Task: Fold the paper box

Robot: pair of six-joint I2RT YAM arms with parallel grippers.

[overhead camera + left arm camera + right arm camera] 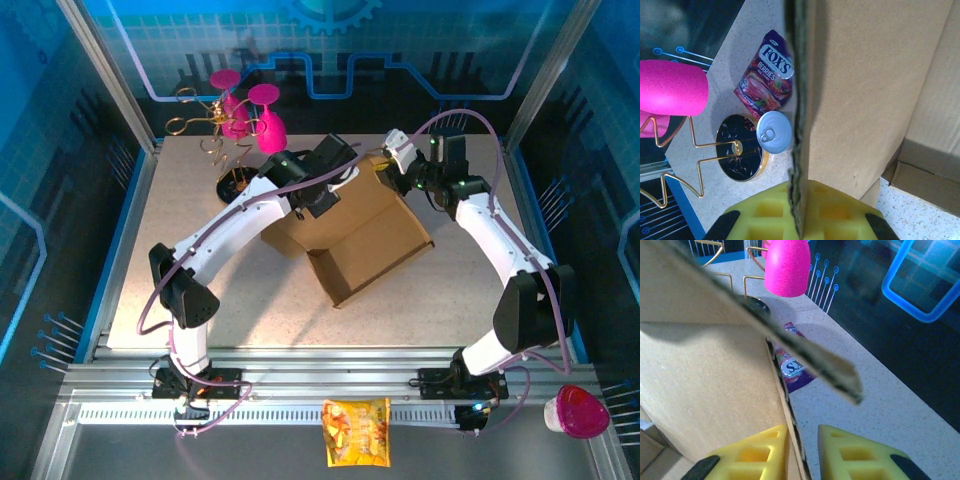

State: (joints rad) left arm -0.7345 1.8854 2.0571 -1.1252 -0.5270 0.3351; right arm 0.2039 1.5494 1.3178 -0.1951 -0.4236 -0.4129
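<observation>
Paper box (362,240) sits mid-bench (200,330), nearer the far edge, with its open tray end facing the near edge. From above you have bare bench along the near and left edges. Your left hand (322,190) is at the box's far left wall and your right hand (398,160) at its far right corner. A wire stand (215,135) with pink glasses (270,125) crowds the far left corner.

Through the left wrist, your left hand (801,200) is clenched on an upright cardboard edge of the box. A purple packet (767,75) and a tin (774,132) lie on the bench just beside that panel.

Through the right wrist, your right hand (802,432) straddles a panel edge. One pad touches it and the other shows a sliver of gap, so it is not clamped yet.
</observation>
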